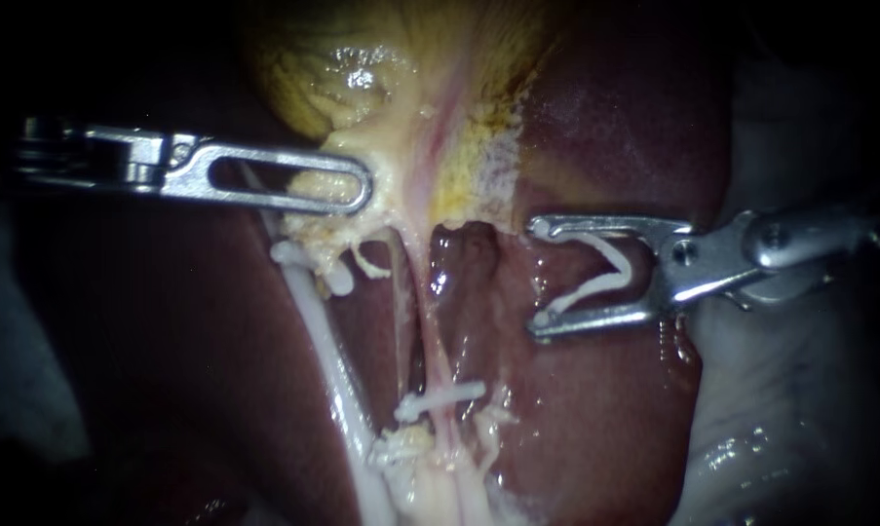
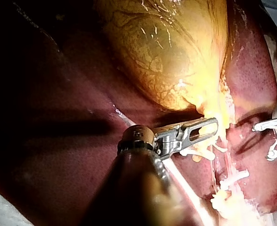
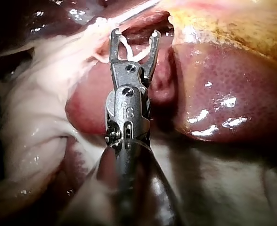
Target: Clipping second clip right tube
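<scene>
right instrument, jaws spread holding a white v-shaped clip, hovers near the thin pink right tube; left instrument pinches yellow gallbladder-neck tissue. the tube looks soft, slippery: straddle it above the seated white clip.

Open white clip, apart from thin, perhaps pinkish right tube

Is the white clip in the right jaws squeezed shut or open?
Open: the clip spreads in a V between the right instrument's jaws, touching both, with nothing inside it.
</scene>
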{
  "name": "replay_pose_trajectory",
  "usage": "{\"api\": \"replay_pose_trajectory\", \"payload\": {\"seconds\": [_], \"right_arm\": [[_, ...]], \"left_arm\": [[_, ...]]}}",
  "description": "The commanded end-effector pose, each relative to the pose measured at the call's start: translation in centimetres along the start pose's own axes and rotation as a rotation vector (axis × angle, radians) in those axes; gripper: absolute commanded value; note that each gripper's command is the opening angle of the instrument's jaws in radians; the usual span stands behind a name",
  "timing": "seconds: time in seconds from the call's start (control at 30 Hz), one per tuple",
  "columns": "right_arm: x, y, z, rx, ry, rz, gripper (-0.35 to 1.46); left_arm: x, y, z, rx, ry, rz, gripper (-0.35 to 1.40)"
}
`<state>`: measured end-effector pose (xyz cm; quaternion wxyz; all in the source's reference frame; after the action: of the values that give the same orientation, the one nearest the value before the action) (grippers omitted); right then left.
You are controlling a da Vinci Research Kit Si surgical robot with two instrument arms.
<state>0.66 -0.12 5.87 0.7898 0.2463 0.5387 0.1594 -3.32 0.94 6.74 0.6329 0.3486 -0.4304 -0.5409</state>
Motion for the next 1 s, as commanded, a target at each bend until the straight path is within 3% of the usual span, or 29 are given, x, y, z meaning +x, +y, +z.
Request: {"api": "replay_pose_trajectory", "payload": {"seconds": [0.03,0.2,0.4,0.67,1.0], "right_arm": [[-0.05,-0.01,0.07,0.007,-0.013,0.025,0.5],[-0.3,-0.04,0.42,0.029,-0.043,0.126,0.5],[-0.48,-0.06,0.76,0.047,-0.07,0.195,0.5],[-0.53,-0.1,1.03,0.079,-0.071,0.229,0.5],[-0.53,-0.14,1.09,0.147,-0.024,0.277,0.4]], "left_arm": [[0.0,0.0,0.0,-0.002,0.0,0.0,-0.35],[0.01,-0.01,0.01,-0.003,-0.001,0.0,-0.35],[0.01,-0.03,0.02,-0.004,-0.002,0.0,-0.35],[0.02,-0.04,0.02,-0.004,-0.003,-0.001,-0.35],[0.02,-0.04,0.03,-0.005,-0.003,-0.001,-0.35]]}}
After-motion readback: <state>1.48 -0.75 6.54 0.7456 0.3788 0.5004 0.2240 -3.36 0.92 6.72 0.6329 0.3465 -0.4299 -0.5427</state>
